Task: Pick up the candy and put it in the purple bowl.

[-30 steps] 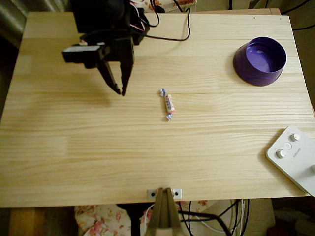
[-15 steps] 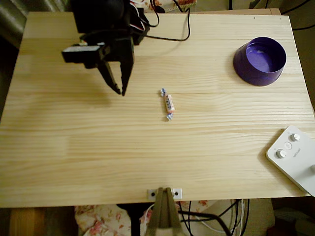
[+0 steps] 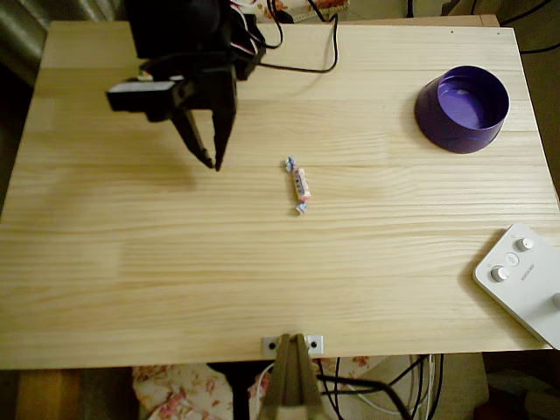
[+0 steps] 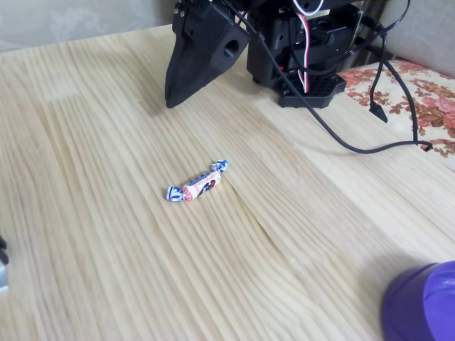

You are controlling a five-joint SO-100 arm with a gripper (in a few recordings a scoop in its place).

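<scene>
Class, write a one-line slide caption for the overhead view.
Black end effector poised left of the candy on the wooden table, purple bowl at upper right.

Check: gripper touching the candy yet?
Apart. The overhead view shows the gripper with its fingertips to the left of the candy, bare tabletop between them. The fixed view shows the same gap: candy lies alone on the wood.
</scene>
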